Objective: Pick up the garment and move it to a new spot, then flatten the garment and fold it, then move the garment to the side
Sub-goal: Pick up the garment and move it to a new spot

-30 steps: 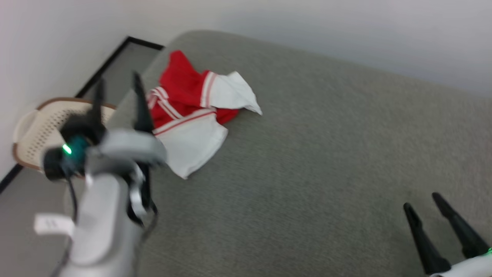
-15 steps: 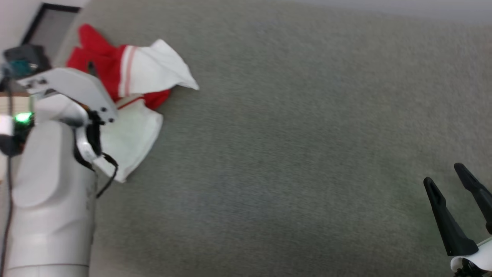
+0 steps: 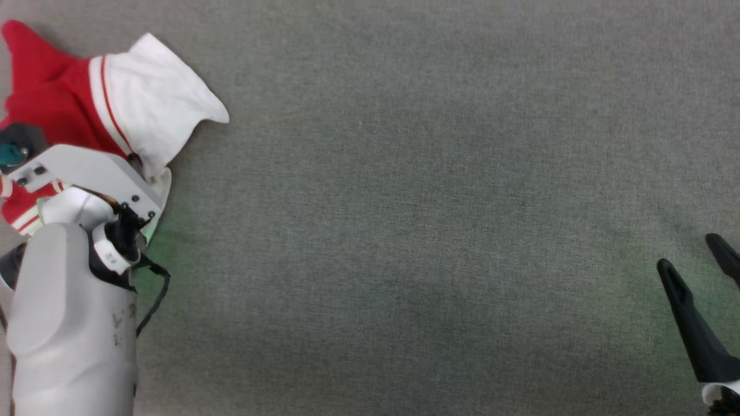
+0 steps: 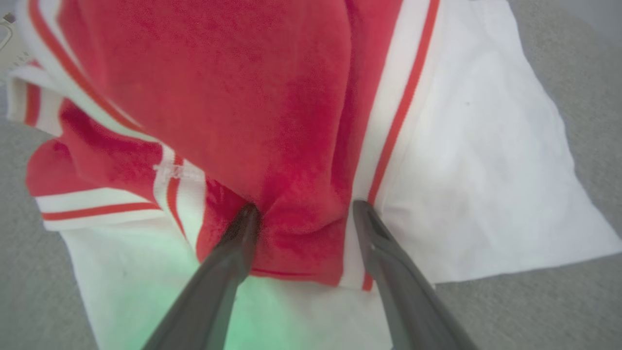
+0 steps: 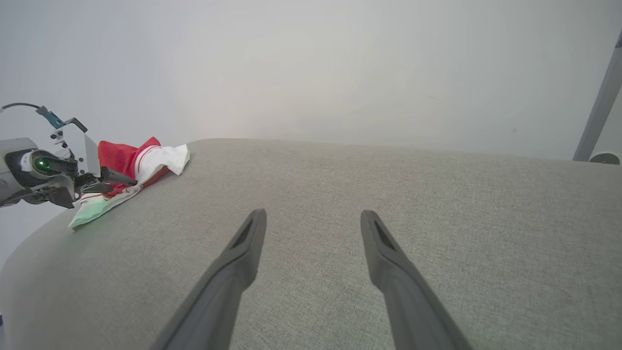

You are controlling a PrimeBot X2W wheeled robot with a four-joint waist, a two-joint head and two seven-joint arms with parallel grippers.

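Currently on view, listed item by item.

1. Garment point(image 3: 52, 98): a small red shirt with white sleeves and red-and-white striped trim. It lies rumpled on the grey fabric surface point(image 3: 404, 202), at about ten o'clock in the head view. One white sleeve runs out to a point toward three o'clock. In the right wrist view the garment point(image 5: 146, 160) sits close to the far left edge of that surface. No lettering can be made out.

2. Left gripper point(image 4: 305, 208): the jaws are apart, with both tips pressed down into the garment point(image 4: 272, 97) and a hump of red cloth bunched between them. One tip is on the red body and the other is at the seam where red meets the striped white band. They have not closed on the cloth. A green glow point(image 4: 252, 321) tints the white fabric at six o'clock in the left wrist view.

3. Left forearm point(image 3: 69, 312): pale casing at eight o'clock in the head view, covering part of the shirt.

4. Right gripper point(image 3: 688, 252): the jaws are apart with nothing between them. It is over bare grey fabric at four o'clock in the head view, well apart from the garment. The spread shows again in its own wrist view point(image 5: 312, 214).

5. Pale wall point(image 5: 311, 73): behind the surface.

6. Grey pole point(image 5: 600, 102): at three o'clock in the right wrist view.
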